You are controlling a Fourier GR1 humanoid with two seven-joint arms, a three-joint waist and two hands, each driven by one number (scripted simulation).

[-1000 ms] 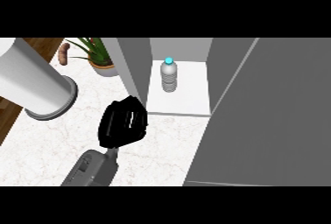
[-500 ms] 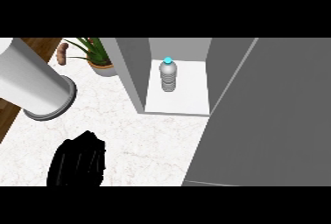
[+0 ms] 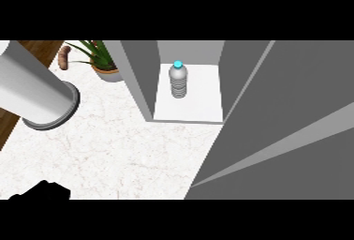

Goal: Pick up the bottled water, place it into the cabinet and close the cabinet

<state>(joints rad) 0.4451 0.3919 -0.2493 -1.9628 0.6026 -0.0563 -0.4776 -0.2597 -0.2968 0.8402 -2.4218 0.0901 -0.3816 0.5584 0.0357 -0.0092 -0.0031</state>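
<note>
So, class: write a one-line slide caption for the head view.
Bottled water stands upright inside the open cabinet; one hand barely shows at the lower left edge.

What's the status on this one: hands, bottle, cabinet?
One robot hand barely showing at lower left edge, fingers unreadable. Bottled water upright inside the cabinet. Cabinet door open. Nothing blocking.

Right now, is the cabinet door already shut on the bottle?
No. The cabinet stands open, with the bottled water upright and plainly visible on its white floor.
</note>
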